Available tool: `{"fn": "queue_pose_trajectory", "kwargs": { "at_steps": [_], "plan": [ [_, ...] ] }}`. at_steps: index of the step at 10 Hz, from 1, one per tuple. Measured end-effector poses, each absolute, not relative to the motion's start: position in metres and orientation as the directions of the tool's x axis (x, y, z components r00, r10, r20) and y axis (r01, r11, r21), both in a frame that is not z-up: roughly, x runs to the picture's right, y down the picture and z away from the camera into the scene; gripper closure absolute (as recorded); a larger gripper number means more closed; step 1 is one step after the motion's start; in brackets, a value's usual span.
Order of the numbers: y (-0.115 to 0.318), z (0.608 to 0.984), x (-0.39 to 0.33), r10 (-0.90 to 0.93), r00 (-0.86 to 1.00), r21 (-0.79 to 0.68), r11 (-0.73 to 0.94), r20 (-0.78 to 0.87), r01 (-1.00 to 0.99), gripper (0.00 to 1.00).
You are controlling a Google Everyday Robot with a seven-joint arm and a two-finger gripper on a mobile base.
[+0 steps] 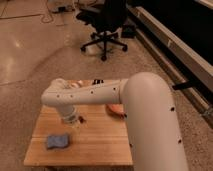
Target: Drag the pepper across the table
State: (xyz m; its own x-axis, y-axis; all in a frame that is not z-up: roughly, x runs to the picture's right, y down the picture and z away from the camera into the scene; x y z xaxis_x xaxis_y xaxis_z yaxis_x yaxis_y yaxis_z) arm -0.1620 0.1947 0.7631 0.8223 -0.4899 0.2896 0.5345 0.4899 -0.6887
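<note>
Under the arm, claw (70,120) seemingly grips half-hidden pepper (80,119).

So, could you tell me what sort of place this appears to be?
Probably an office or lab: a black swivel office chair on a polished speckled floor, and a wooden table where the gripper, partly open, holds the pepper.

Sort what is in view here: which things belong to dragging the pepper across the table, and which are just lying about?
Part of the job:
- pepper, small and dark red, held in the gripper
- table
- gripper, a little above the table top, fingers closed on the pepper

Just lying about:
- blue-grey cloth near the table's front left
- orange-red bowl, partly behind the arm
- office chair on the floor beyond
</note>
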Motion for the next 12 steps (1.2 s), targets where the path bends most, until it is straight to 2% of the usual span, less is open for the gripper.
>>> {"fn": "queue_pose_trajectory", "kwargs": {
  "at_steps": [6,12],
  "plan": [
    [0.210,0.787,-0.162,-0.482,0.829,-0.694,0.493,0.283,0.524,0.55],
    [0.206,0.795,-0.164,-0.490,0.829,-0.688,0.504,0.269,0.521,0.55]
  ]
}}
